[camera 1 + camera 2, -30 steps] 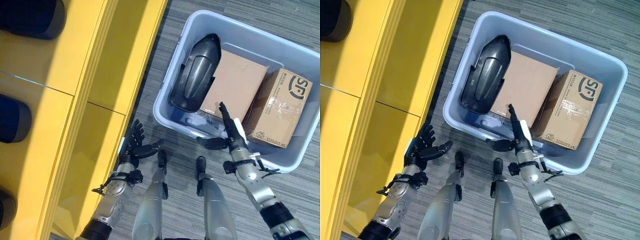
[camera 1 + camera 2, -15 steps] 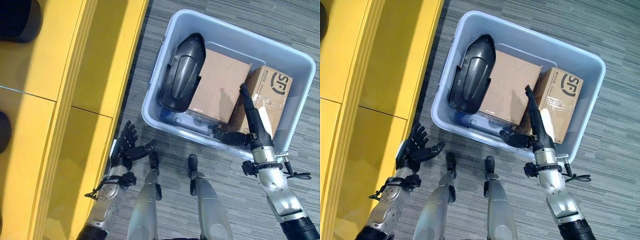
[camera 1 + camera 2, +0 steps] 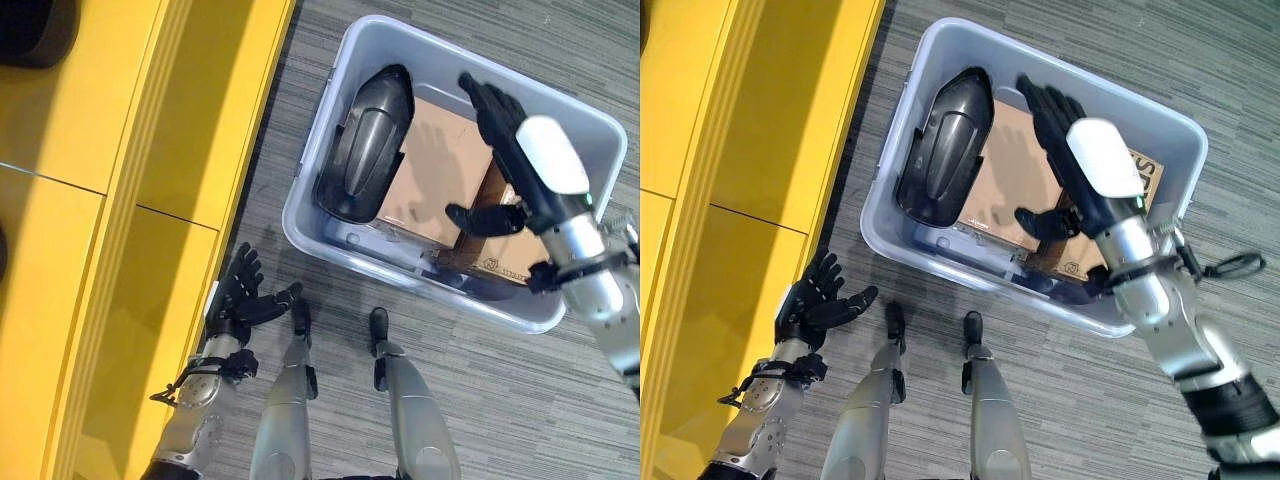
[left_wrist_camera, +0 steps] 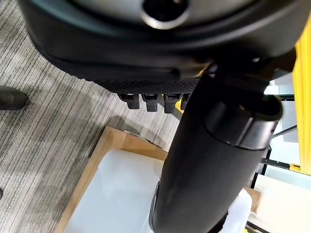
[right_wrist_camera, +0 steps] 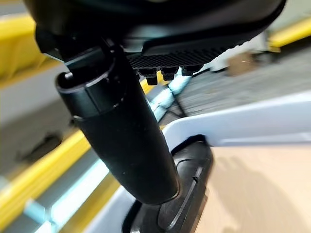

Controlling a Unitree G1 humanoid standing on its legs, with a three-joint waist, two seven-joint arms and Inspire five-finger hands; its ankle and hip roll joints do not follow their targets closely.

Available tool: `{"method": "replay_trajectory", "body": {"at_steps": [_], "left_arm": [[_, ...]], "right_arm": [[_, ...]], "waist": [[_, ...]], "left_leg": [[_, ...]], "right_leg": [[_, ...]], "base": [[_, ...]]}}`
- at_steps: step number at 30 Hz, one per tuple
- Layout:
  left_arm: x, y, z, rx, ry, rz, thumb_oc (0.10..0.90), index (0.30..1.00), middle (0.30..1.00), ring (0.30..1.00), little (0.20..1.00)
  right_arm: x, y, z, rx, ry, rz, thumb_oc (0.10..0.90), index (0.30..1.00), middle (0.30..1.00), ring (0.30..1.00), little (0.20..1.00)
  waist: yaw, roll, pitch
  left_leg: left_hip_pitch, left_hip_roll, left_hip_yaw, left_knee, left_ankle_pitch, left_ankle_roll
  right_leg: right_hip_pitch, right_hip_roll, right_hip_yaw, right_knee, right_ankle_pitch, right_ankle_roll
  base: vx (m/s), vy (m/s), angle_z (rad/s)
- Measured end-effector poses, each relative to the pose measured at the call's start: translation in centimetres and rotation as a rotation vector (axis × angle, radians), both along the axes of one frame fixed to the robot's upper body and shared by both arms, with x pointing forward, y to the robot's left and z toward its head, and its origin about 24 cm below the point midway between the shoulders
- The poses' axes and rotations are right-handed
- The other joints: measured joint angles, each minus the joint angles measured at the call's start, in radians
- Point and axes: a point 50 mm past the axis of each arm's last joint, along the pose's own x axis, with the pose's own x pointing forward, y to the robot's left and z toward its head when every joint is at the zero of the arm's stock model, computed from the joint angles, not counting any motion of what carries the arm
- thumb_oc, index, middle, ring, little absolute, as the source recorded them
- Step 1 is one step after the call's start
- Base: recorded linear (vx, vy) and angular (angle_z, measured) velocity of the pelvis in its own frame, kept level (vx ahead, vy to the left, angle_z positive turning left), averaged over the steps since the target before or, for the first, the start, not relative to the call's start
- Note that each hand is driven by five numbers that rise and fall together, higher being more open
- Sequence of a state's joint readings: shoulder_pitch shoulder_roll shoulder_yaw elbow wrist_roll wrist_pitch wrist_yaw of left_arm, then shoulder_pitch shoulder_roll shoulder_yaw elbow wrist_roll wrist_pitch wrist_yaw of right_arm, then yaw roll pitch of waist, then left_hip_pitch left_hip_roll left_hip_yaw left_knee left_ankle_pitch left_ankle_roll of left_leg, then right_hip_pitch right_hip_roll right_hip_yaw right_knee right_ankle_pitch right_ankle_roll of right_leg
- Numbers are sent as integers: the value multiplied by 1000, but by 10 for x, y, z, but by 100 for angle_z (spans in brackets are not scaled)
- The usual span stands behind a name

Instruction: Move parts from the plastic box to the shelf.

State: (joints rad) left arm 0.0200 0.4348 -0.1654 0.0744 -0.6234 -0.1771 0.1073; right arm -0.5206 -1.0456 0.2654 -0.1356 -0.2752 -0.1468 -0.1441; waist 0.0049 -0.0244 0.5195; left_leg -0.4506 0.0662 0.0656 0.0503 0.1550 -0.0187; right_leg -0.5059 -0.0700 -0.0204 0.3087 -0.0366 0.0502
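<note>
The right hand (image 3: 1080, 180) hangs over the plastic box (image 3: 890, 225) with its fingers (image 3: 1040, 105) stretched out straight, released and holding nothing. The left hand (image 3: 810, 305) is low down near the yellow shelf (image 3: 750, 150), well away from the box. Its fingers are spread loose too, and it holds nothing.

All the parts sit inside the box. There is a black curved shell (image 3: 940, 145) leaning along one wall, a flat cardboard box (image 3: 1015, 185) in the middle, and a smaller cardboard box (image 3: 1145, 185) at the far side, partly hidden under the right hand.

I think the hand is about to reach down for a part. That could go wrong. The black shell looks smooth, shiny and rounded, so fingers could slip off it. The cardboard boxes have flat sides and sharp corners, but they look wide, so one hand may not get around them. They sit tight together, so there is little room to push fingers between them. If the hand comes down crooked, it could bump the box wall and shove the whole box across the floor.

The box is pale grey plastic with smooth walls and round corners. The floor (image 3: 1060, 420) is a grey striped carpet. The shelf is bright yellow, hard and glossy.
</note>
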Motion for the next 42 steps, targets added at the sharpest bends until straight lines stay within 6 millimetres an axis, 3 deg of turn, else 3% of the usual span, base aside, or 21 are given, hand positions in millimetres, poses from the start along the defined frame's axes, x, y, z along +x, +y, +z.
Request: {"method": "replay_trajectory", "body": {"at_steps": [5, 10, 15, 22, 29, 42], "left_arm": [[2, 0, 4, 24, -10, -33, 900, 1000, 1000, 1000, 1000], [1, 0, 3, 24, 3, -69, 900, 1000, 1000, 1000, 1000], [2, -1, 2, 25, 7, -72, 900, 1000, 1000, 1000, 1000], [6, -10, 4, 24, -3, -112, 900, 1000, 1000, 1000, 1000], [5, -7, 0, 29, 11, -100, 900, 1000, 1000, 1000, 1000], [5, -6, -1, 30, 10, -92, 900, 1000, 1000, 1000, 1000]], "right_arm": [[29, 10, -9, -242, 122, -11, 900, 1000, 1000, 1000, 1000], [45, -2, -27, -480, 236, -97, 900, 1000, 1000, 1000, 1000], [50, 2, -38, -629, 287, -99, 900, 1000, 1000, 1000, 1000], [59, -3, -37, -729, 313, -148, 900, 1000, 1000, 1000, 1000], [67, -11, -35, -784, 314, -206, 900, 1000, 1000, 1000, 1000], [70, -7, -22, -836, 258, -220, 900, 1000, 1000, 1000, 1000]], "waist": [[40, 0, 0], [72, 1, 0], [76, 1, 1], [78, 1, 1], [79, 2, 1], [82, 9, 5]], "left_leg": [[-5, -3, -6, 2, 1, -2], [-22, -6, -20, 5, 7, -3], [-22, -7, -21, 5, 8, -4], [-27, -6, -25, 5, 10, -5], [-40, -7, -25, 6, 12, -5], [-61, -9, -34, 6, 17, -6]], "right_leg": [[-2, -3, -6, 5, -2, 0], [-11, -6, -16, 8, -3, 0], [-11, -7, -17, 8, -3, 0], [-15, -7, -21, 10, -3, 0], [-29, -7, -21, 11, -3, 0], [-51, -9, -28, 19, -4, 0]], "base": [[-21, -11, 4], [-11, -14, 8], [0, 0, 0], [-1, -2, 0], [0, 0, 0], [-1, -1, 1]]}}
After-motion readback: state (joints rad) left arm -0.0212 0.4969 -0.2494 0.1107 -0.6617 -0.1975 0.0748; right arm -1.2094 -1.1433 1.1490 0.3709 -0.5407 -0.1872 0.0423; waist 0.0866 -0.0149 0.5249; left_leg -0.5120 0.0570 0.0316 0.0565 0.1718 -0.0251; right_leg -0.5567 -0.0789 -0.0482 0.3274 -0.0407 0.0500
